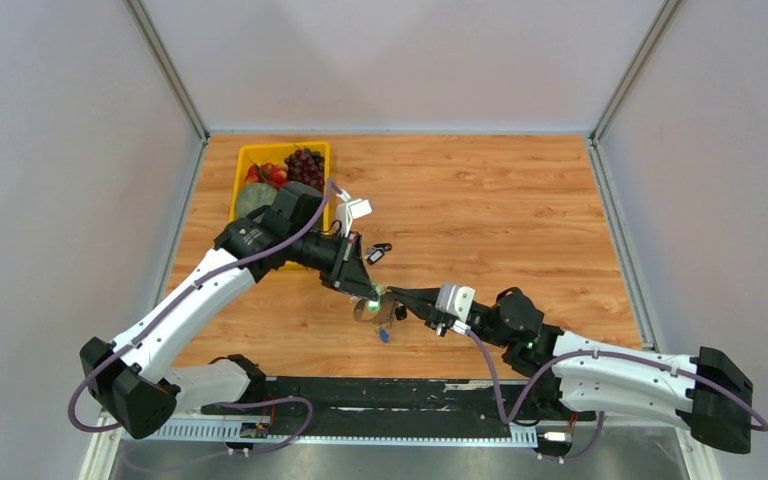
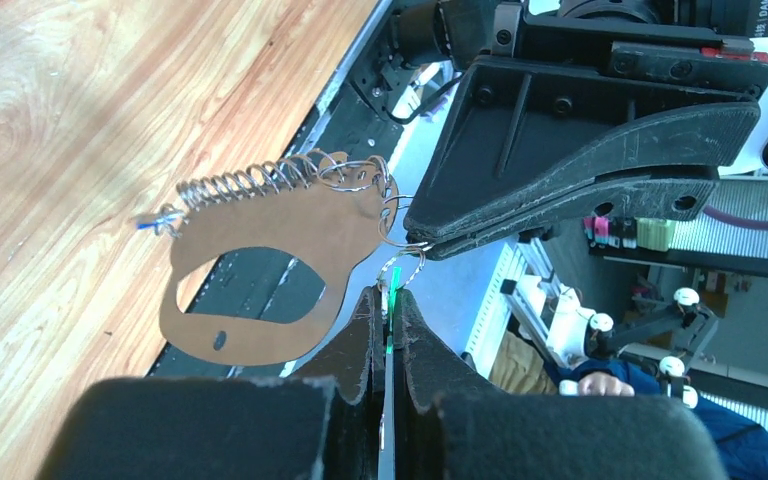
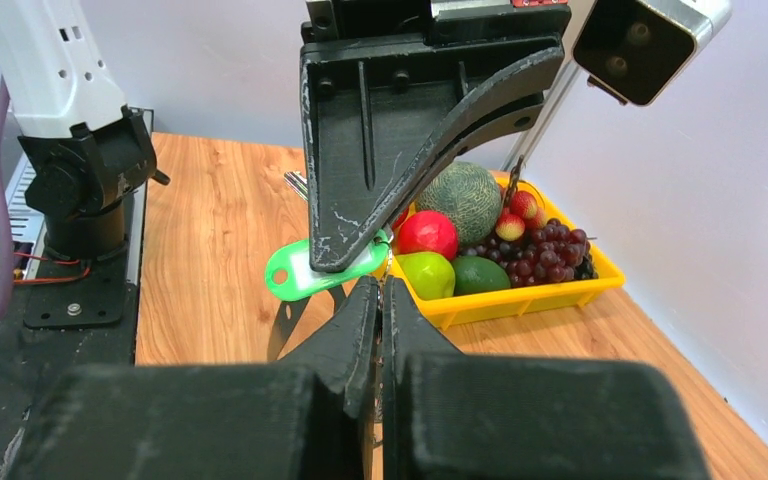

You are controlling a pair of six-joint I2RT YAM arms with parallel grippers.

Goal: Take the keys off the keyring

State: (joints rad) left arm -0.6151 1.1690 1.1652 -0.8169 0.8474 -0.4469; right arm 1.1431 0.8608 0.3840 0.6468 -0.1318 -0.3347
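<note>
A wood-grain tabletop (image 1: 500,210) sits inside pale grey walls (image 1: 390,60), with a black rail (image 1: 390,392) along its near edge where the arms are bolted. In the far left corner stands a yellow basket (image 1: 260,147) of fruit, including dark grapes (image 1: 305,162) and a melon (image 3: 465,198). The left arm reaches past it, hiding part of its near rim from above. A small dark item (image 1: 378,253) lies alone on the wood, apart from the rest.

Both arms meet over the middle of the tabletop. The left pincer (image 2: 388,300) is pressed together on a green tag (image 3: 305,272) and holds it off the surface. The keyring (image 2: 270,215) — a flat loop with a wire coil (image 2: 250,185) along one edge — hangs beside it. A blue tag (image 1: 384,336) dangles at the far end of the coil. The right pincer (image 2: 412,238) is pressed together too, its tips against the small wire rings (image 2: 392,212) at the keyring's corner. Whether a ring is caught between them cannot be told.
</note>
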